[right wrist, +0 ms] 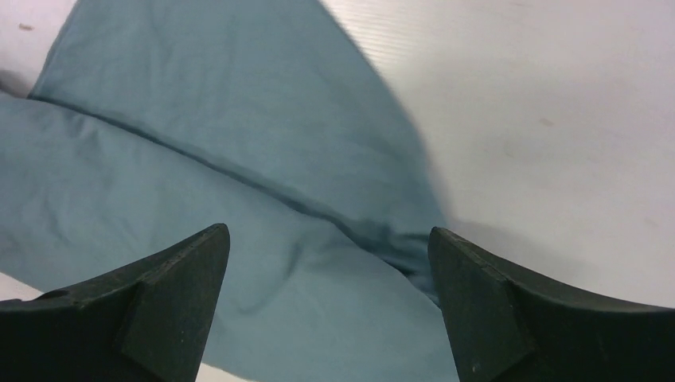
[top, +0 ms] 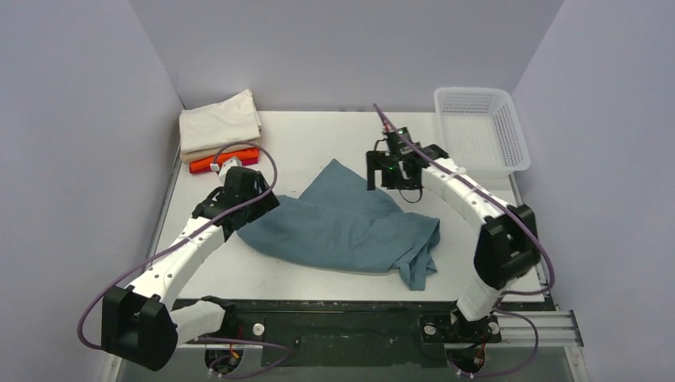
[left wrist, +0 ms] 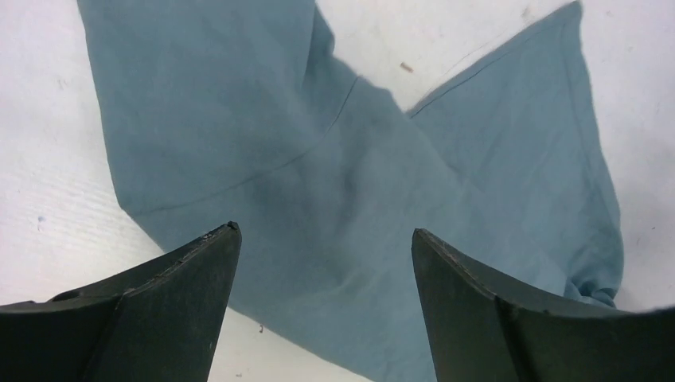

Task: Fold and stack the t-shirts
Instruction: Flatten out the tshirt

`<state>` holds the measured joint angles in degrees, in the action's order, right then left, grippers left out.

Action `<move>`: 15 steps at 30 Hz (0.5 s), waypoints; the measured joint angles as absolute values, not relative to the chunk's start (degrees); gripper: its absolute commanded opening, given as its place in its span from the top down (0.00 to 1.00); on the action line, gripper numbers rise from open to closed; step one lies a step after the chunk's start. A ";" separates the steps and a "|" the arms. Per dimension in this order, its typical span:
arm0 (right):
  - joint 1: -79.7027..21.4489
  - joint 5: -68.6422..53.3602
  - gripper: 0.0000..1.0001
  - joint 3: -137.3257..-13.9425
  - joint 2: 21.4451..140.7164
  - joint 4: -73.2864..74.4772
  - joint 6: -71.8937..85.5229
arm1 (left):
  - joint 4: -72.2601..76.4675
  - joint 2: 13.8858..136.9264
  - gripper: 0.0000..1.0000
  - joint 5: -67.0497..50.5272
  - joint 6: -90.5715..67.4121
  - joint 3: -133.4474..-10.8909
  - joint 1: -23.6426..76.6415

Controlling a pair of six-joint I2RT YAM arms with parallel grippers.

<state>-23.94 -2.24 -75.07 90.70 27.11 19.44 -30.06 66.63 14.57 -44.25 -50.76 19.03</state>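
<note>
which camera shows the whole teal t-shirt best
The top external view: it takes in nearly the whole teal t-shirt, spread rumpled. The left wrist view shows only overlapping folds up close; the right wrist view only one flap and seam.

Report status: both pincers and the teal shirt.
Left pincer open, empty. Right pincer open, empty. Dusty teal-blue cloth t-shirt rumpled, unfolded, mid-table. White plastic mesh basket apart, far right.

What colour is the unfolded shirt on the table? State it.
The shirt is plain dusty teal-blue; the left wrist view shows it best.
</note>
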 measured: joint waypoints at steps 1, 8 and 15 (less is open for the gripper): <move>-25.85 -2.94 0.11 -76.47 93.95 26.02 19.51 | -30.02 66.26 0.11 14.11 -45.04 -49.23 19.35; -32.29 -5.96 0.13 -78.28 110.37 18.83 24.03 | -30.30 62.08 0.10 15.03 -48.16 -45.23 19.40; -31.81 -4.49 0.15 -63.72 104.40 9.15 30.61 | -29.67 61.69 0.09 17.45 -49.12 -44.16 18.02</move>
